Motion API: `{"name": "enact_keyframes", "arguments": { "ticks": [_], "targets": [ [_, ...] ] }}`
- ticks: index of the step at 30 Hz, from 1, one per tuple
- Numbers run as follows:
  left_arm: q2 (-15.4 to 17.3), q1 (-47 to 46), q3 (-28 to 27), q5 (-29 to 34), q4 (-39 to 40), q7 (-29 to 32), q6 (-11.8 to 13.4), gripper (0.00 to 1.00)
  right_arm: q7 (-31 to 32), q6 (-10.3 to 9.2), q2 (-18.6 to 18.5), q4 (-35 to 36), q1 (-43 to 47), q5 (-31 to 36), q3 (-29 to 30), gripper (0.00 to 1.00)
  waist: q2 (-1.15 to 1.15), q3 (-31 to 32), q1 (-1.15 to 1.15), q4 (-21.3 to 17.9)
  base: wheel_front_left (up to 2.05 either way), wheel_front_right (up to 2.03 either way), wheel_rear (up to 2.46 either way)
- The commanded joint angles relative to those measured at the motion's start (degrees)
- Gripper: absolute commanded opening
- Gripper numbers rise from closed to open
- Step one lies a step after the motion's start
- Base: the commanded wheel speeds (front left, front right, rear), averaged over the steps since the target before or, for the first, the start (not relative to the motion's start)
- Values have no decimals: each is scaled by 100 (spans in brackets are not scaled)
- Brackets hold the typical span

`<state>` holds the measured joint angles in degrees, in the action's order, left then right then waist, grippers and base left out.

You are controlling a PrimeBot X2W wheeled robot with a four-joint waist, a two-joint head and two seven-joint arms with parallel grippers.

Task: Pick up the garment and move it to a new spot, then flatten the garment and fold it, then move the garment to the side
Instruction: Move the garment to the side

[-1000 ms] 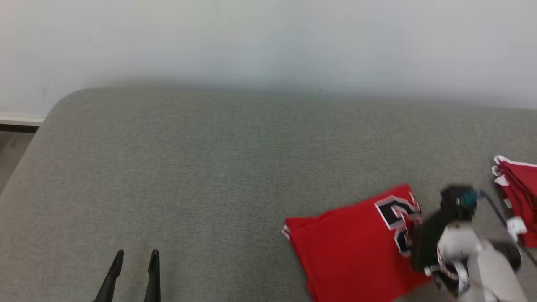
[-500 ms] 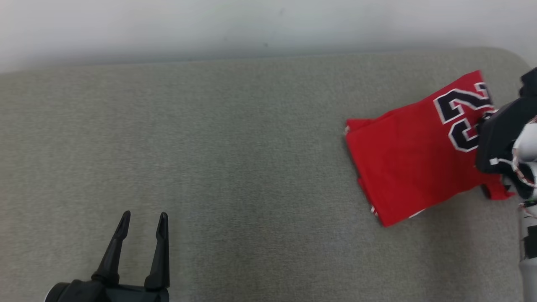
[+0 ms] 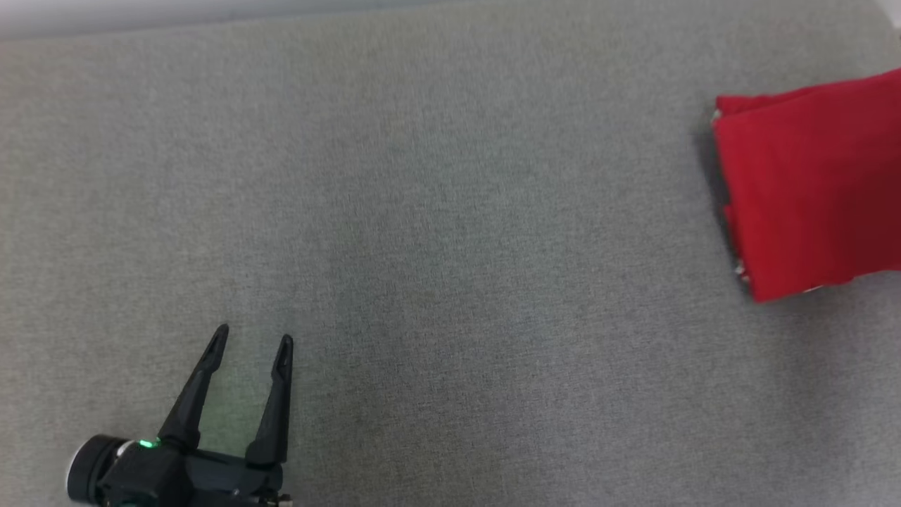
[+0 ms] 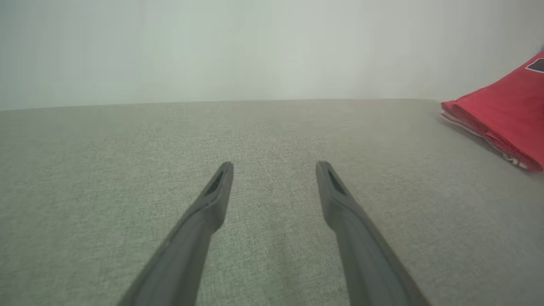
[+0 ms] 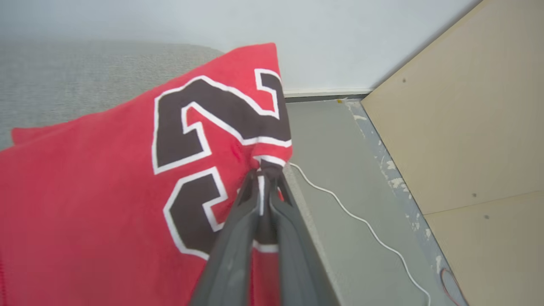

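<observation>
One garment, head view: a red garment (image 3: 809,183), folded to a thick rectangle, lies at the right edge of the grey fabric surface (image 3: 450,246), near its far right corner. The frame cuts off its right side, and no print shows on the part seen.
Left hand, head view: the left hand (image 3: 254,333) sits near the front left of the surface, fingers spread wide, holding nothing.
Garment, left wrist view: stacked red layers with thin white trim along the folded edge. A dark scrap of print shows at the top; it is unreadable.
Left hand, left wrist view: both fingers well apart over bare fabric, well apart from the garment.
Right hand, right wrist view: the right hand (image 5: 267,174) is pinched tight on the garment's edge at the right edge of the surface.
Writing, right wrist view: large black numerals outlined in white. A "2" reads clearly; the second digit is partly covered by the fingers.
</observation>
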<state>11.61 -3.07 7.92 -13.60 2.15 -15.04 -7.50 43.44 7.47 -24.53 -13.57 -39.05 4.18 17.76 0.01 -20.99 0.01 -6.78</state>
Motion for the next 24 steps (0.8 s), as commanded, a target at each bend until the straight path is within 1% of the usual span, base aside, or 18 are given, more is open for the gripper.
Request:
{"name": "enact_keyframes", "arguments": {
  "ticks": [1,2,6,9,10,11,12,19,20,22,24],
  "targets": [
    [88,-125,52,-19,24,-13,11,100,-306,4,-163,-111,-101,335,68,0,-1,-311,-1,25,0,0,0],
    [88,-125,52,-19,24,-13,11,100,-306,4,-163,-111,-101,335,68,0,-1,-311,-1,25,0,0,0],
    [205,-209,212,-62,-3,-13,11,100,-753,4,-467,-491,4,973,229,0,-1,-417,-1,172,0,0,0],
    [258,-218,218,-87,-27,-13,11,100,-1139,4,-544,-716,36,1205,396,0,-1,-452,-1,228,0,0,0],
    [265,-212,213,-96,-39,-13,11,100,-1276,4,-510,-777,35,1250,466,13,-1,-454,-1,235,0,0,0],
    [266,-210,205,-110,-53,-13,11,100,-1397,4,-488,-836,32,1310,507,78,-1,-452,-1,241,0,0,0],
    [266,-216,204,-118,-70,-13,11,100,-1536,4,-473,-881,24,1359,551,100,-1,-436,-1,246,0,0,0],
    [284,-204,316,-182,-61,-13,13,100,-1885,4,-205,-1407,-11,1645,655,100,-1,-74,-1,176,0,0,0],
    [252,-142,293,-277,-93,-13,12,100,-1918,4,-145,-1496,26,1608,643,100,-1,33,-1,163,0,0,0],
    [263,-53,129,-165,-119,-13,31,100,-2055,4,-67,-1581,95,1544,638,100,-1,251,-1,136,0,0,0],
    [118,52,-21,-204,-104,-13,23,100,-2293,4,107,-1608,197,1408,584,100,-1,537,-1,105,0,0,0]
  ]
}}
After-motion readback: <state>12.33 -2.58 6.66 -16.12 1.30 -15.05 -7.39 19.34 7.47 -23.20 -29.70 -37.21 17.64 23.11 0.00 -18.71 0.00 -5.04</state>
